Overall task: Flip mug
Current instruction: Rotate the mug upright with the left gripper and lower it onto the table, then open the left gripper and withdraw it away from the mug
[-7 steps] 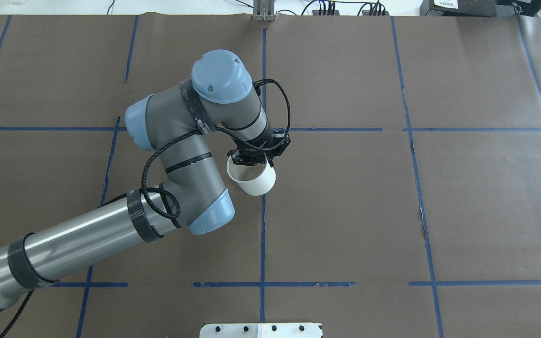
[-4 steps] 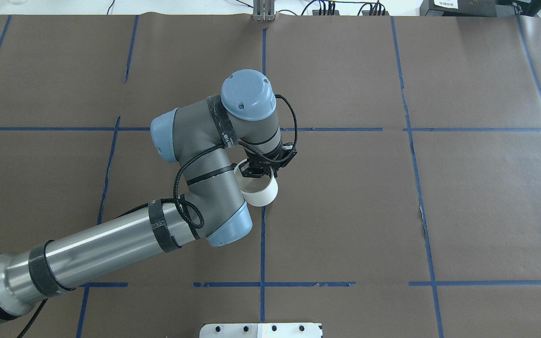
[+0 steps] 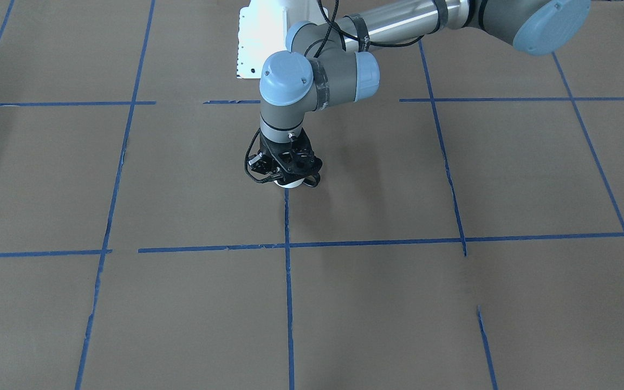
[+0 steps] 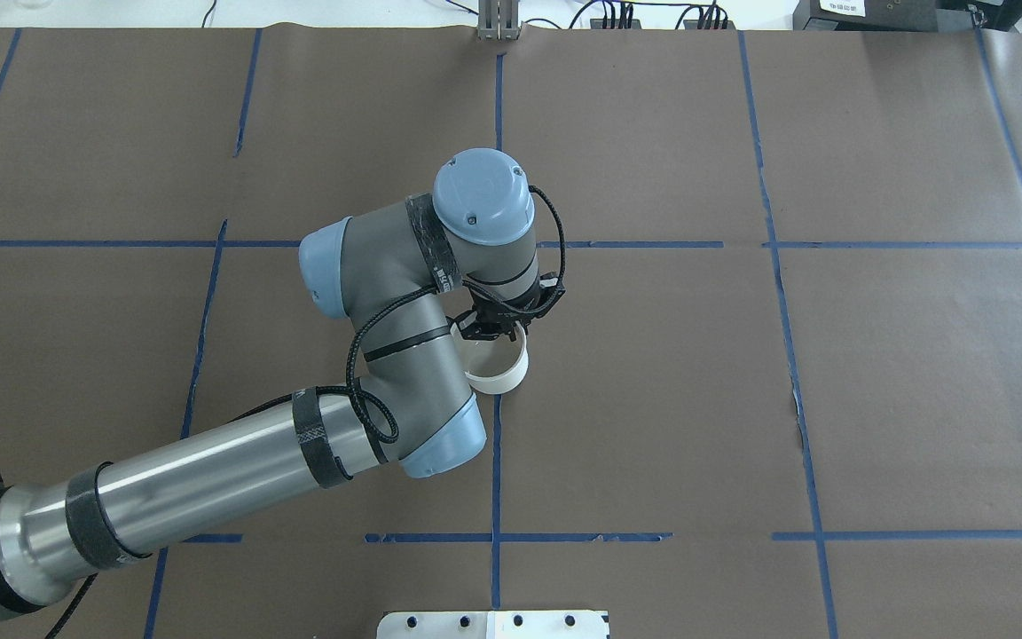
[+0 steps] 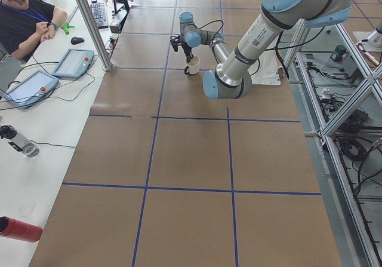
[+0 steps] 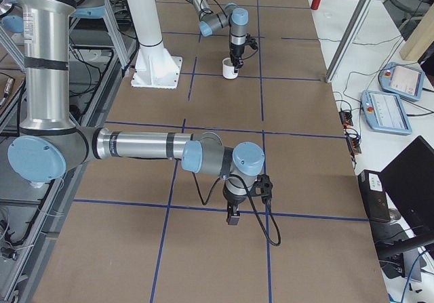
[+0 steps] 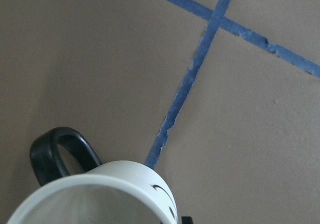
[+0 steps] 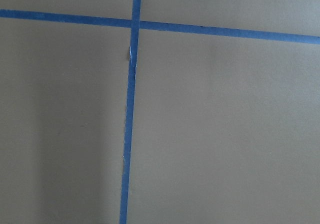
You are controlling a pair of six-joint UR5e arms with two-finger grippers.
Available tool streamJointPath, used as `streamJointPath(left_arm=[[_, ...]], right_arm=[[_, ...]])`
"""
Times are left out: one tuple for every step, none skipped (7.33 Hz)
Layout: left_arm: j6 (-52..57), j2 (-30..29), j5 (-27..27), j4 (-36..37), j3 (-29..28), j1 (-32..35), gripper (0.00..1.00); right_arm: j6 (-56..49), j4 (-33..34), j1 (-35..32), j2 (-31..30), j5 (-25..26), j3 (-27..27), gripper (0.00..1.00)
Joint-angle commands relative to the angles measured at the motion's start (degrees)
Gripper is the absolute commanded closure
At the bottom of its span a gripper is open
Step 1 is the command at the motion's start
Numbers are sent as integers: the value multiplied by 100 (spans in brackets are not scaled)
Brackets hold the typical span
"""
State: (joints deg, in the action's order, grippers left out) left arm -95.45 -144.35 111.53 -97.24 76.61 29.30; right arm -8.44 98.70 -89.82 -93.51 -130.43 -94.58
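Clamping the far rim of the mug [image 4: 500, 376] in the left gripper [image 4: 493, 332], fingers [image 3: 282, 174] closed on the white wall from above. Holding it mouth-up, with the long axis running close to vertical (perhaps leaning a touch toward the robot, judging from overhead). Placing it near the middle of the table, partway along a blue tape line [image 4: 495, 461] on the brown paper [image 4: 653, 373]. Looking from both side views as if resting on that paper or hanging just above it, too small there to judge contact. Pointing the black loop handle [image 7: 60, 154] toward the left edge of the left wrist view, over bare paper beside the tape.

Differing from a second ago: then tilting strongly, turning the open mouth sideways toward the arm and showing a broad stretch of side wall; now showing mostly the rim ring from overhead. Having also swung the wrist rightward and nearer the robot across that view.

Covering most of the mug in the front-facing view with the black fingers, leaving only a white sliver. Cutting off the lower body in the wrist view, showing just two strokes of the smiley face [image 7: 162, 189]. Hiding the handle from overhead.

Hanging the right gripper [image 6: 232, 216] well apart, low over the paper beside another tape line, visible only from the right-side camera (impossible to tell whether open or closed).
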Motion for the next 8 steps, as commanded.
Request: streamJointPath(left_arm=[[-79,12,-202,-14,56,-39,19],[-53,47,-202,-14,248,-39,0],[-44,108,-184,3,580,-21,0],[-9,257,-175,56,949,22,0],[340,467,-175,474,1570,110,0],[804,974,-167,704,2342,276,0],[1427,1675,-158,707,3046,539,0],[2120,2213,-149,707,3462,863,0]], right_arm=[[0,0,0,0,0,1,0],[0,0,0,0,0,1,0],[0,0,0,0,0,1,0],[0,0,0,0,0,1,0],[0,0,0,0,0,1,0],[0,0,0,0,0,1,0],[0,0,0,0,0,1,0],[0,0,0,0,0,1,0]])
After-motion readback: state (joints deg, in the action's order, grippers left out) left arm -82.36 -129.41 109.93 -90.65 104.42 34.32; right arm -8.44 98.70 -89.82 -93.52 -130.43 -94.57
